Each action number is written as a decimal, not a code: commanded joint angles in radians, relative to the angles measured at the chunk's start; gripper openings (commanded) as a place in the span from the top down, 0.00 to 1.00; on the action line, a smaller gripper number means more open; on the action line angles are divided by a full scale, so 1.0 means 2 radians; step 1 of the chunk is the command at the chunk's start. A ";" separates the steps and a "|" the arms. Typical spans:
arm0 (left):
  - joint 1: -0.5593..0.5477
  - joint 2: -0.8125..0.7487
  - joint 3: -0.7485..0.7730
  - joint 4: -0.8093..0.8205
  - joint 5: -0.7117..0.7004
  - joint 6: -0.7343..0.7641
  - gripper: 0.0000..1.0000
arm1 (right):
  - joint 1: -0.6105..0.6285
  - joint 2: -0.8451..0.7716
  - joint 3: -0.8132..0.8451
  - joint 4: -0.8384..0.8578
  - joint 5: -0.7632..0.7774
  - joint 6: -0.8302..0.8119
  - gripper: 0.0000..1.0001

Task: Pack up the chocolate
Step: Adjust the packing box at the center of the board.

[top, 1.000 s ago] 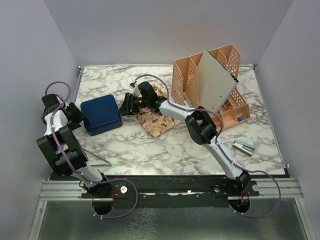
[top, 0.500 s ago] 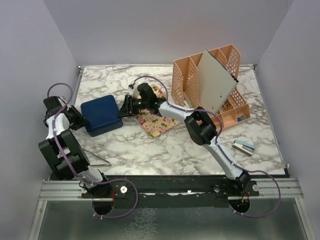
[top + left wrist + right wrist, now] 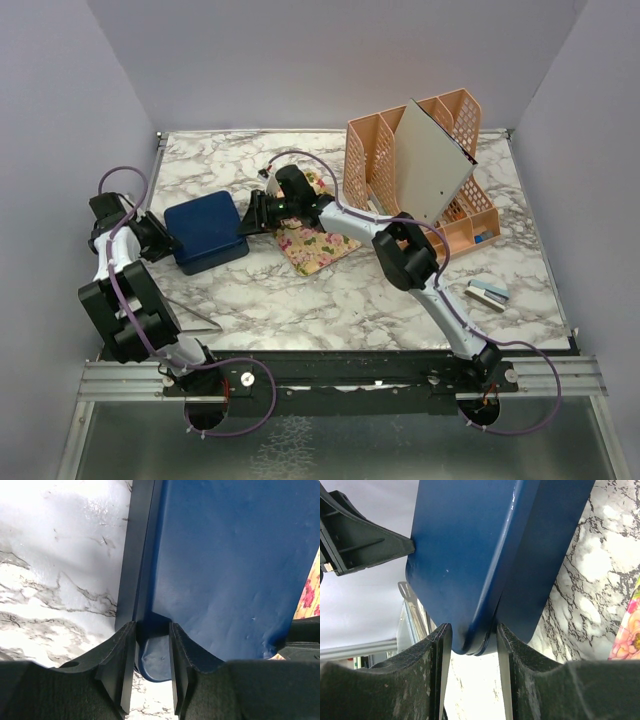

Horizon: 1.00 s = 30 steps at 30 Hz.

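left claw (image 3: 151, 635) is closed on a corner of the blue box (image 3: 205, 232), at the 9 o'clock side of the box. right claw (image 3: 472, 630) is still part open around the opposite corner, at 3 o'clock. i judge that the two will grip it from both sides so the box cannot slide, or so the lid can go up evenly. no chocolate shows in any view. the lid is down, so whether the pieces are inside i cannot tell. a flowered cloth (image 3: 318, 245) lies just beside the box, at 3 o'clock.
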 commanded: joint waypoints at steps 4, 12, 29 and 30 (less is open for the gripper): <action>-0.011 -0.033 0.006 -0.036 -0.024 0.012 0.66 | 0.011 -0.035 -0.006 -0.034 0.002 -0.025 0.55; -0.013 -0.073 -0.009 -0.034 -0.036 -0.013 0.71 | 0.011 -0.046 -0.020 -0.060 0.030 -0.050 0.47; -0.012 -0.057 -0.030 0.007 -0.046 -0.023 0.27 | 0.007 -0.015 0.030 -0.080 0.068 -0.075 0.37; -0.012 -0.051 -0.030 0.008 -0.043 -0.023 0.27 | 0.006 -0.012 0.032 -0.077 0.068 -0.073 0.37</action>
